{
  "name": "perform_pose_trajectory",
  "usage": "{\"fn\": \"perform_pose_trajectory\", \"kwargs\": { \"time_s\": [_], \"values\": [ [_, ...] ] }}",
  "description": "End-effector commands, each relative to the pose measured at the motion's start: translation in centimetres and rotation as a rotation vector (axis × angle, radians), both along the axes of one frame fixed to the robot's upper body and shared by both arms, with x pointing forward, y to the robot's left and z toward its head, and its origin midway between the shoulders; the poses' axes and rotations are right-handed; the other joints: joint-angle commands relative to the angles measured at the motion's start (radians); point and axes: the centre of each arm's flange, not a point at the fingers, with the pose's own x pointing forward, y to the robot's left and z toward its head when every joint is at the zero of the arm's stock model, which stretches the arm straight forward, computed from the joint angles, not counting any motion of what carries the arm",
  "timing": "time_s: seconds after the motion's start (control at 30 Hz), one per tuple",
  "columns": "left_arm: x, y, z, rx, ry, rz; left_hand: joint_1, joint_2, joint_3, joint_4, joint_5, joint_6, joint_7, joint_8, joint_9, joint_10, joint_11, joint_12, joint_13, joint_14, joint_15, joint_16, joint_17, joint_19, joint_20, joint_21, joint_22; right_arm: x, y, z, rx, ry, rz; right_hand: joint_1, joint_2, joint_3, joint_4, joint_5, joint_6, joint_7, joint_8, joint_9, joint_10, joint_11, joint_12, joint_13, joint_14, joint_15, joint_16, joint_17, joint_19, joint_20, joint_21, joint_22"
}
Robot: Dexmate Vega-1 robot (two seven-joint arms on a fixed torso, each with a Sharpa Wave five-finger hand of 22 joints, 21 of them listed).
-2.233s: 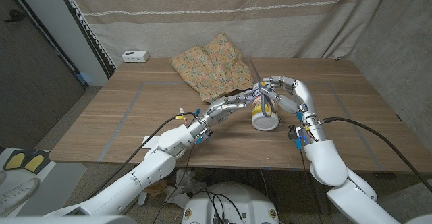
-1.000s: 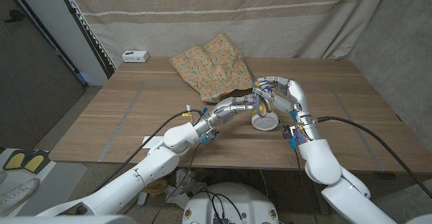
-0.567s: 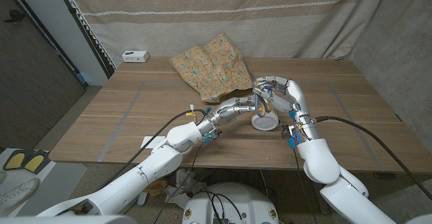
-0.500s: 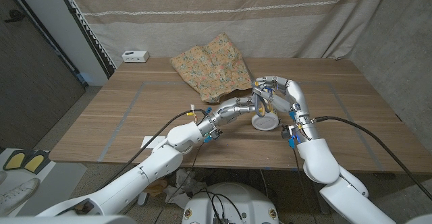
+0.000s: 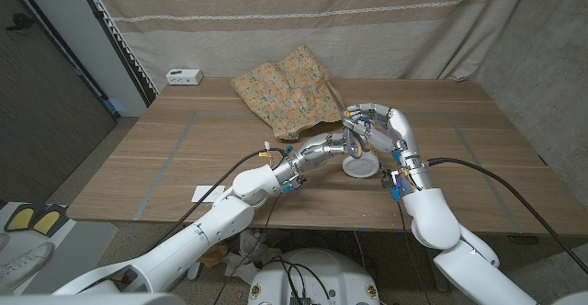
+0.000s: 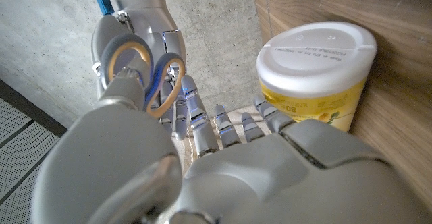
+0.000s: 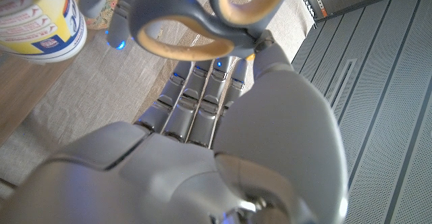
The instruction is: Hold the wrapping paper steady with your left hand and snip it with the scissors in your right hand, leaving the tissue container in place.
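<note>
The right hand's (image 5: pixel 384 130) fingers (image 7: pixel 196 96) gripped the scissors (image 5: pixel 356 132) near their pivot, the loops (grey with tan lining) free. The left hand's (image 5: pixel 333 143) fingers (image 6: pixel 223 126) reached out straight and apart, holding nothing, close to the scissors. On the bench (image 5: pixel 165 158), the paper (image 5: pixel 289 89) lay crumpled at the far middle. The tissue tub (image 5: pixel 361 164) lay on its side just beside both hands, its white lid (image 6: pixel 317 45) on.

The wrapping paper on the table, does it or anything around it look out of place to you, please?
The wrapping paper lies crumpled and unheld; the left hand sits by the tissue container instead. The right hand holds the scissors.
</note>
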Motion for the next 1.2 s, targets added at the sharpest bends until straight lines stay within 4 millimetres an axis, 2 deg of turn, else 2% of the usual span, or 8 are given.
{"fn": "perform_pose_trajectory", "kwargs": {
  "time_s": [0.03, 0.47, 0.63, 0.67, 0.87, 1.2],
  "values": [
    [-0.09, -0.55, -0.25, -0.017, 0.0, -0.021, 0.016, 0.0, -0.005, 0.002, 0.008, 0.013, 0.0, 0.002, 0.003, 0.012, 0.003, 0.011, 0.004, 0.01, -0.027, 0.005, 0.005, 0.009, -0.023, 0.002, 0.001, -0.02, 0.07, -0.12, -0.002, 0.002, -0.006, 0.117, 0.11, 0.008, 0.0, 0.005, 0.007, -0.002, -0.004, 0.005, 0.077, -0.069, 0.006, 0.002, 0.011, -0.155, -0.001, 0.004, -0.003, -0.041, 0.006, -0.001],
    [-0.76, 0.39, -0.64, -0.039, 0.001, 0.01, 0.029, 0.003, -0.026, 0.007, 0.026, 0.06, -0.025, 0.017, 0.008, 0.012, -0.01, 0.01, 0.005, 0.013, -0.027, 0.005, 0.006, 0.009, -0.026, 0.001, 0.002, -0.36, -0.42, -0.18, 0.004, -0.003, -0.019, 0.115, 0.109, 0.009, 0.001, 0.005, 0.008, -0.003, -0.004, 0.006, 0.078, -0.07, 0.005, 0.003, 0.012, -0.155, -0.004, 0.005, -0.006, -0.04, 0.012, -0.002],
    [-0.77, 0.43, -0.89, -0.06, 0.007, 0.008, 0.031, 0.004, -0.032, 0.008, 0.03, 0.058, -0.036, 0.017, 0.012, 0.012, -0.012, 0.01, 0.006, 0.014, -0.027, 0.006, 0.006, 0.01, -0.026, 0.002, 0.002, -0.42, -0.4, -0.21, 0.003, -0.002, -0.017, 0.116, 0.109, 0.01, 0.0, 0.005, 0.008, -0.004, -0.005, 0.006, 0.077, -0.071, 0.004, 0.003, 0.012, -0.156, -0.006, 0.006, -0.007, -0.039, 0.015, -0.003],
    [-0.74, 0.43, -0.93, -0.062, 0.007, 0.009, 0.034, 0.004, -0.037, 0.009, 0.033, 0.034, -0.045, 0.007, 0.014, 0.013, -0.013, 0.01, 0.007, 0.014, -0.027, 0.006, 0.006, 0.01, -0.026, 0.002, 0.003, -0.44, -0.37, -0.22, 0.003, -0.001, -0.014, 0.116, 0.109, 0.01, 0.0, 0.005, 0.008, -0.004, -0.005, 0.006, 0.078, -0.072, 0.004, 0.003, 0.013, -0.156, -0.006, 0.006, -0.007, -0.04, 0.015, -0.003],
    [-0.65, 0.17, -1.01, -0.06, 0.006, -0.004, 0.037, 0.007, -0.046, 0.012, 0.04, -0.004, -0.041, -0.008, 0.018, 0.013, -0.012, 0.01, 0.008, 0.015, -0.028, 0.006, 0.007, 0.012, -0.026, 0.003, 0.003, -0.59, -0.16, -0.28, 0.002, -0.002, -0.007, 0.115, 0.108, 0.01, 0.0, 0.004, 0.009, -0.005, -0.005, 0.006, 0.077, -0.071, 0.003, 0.004, 0.014, -0.156, -0.006, 0.007, -0.009, -0.04, 0.018, -0.004],
    [-0.5, -0.05, -1.21, -0.069, 0.014, -0.014, 0.042, 0.011, -0.053, 0.014, 0.046, 0.015, -0.045, -0.002, 0.018, 0.016, -0.01, 0.011, 0.009, 0.02, -0.03, 0.007, 0.007, 0.014, -0.027, 0.003, 0.003, -0.71, -0.2, -0.4, 0.012, 0.0, -0.005, 0.113, 0.108, 0.009, 0.002, 0.004, 0.009, -0.004, -0.007, 0.006, 0.082, -0.07, 0.002, 0.001, 0.014, -0.154, -0.008, 0.008, -0.01, -0.041, 0.023, -0.005]
  ]
}}
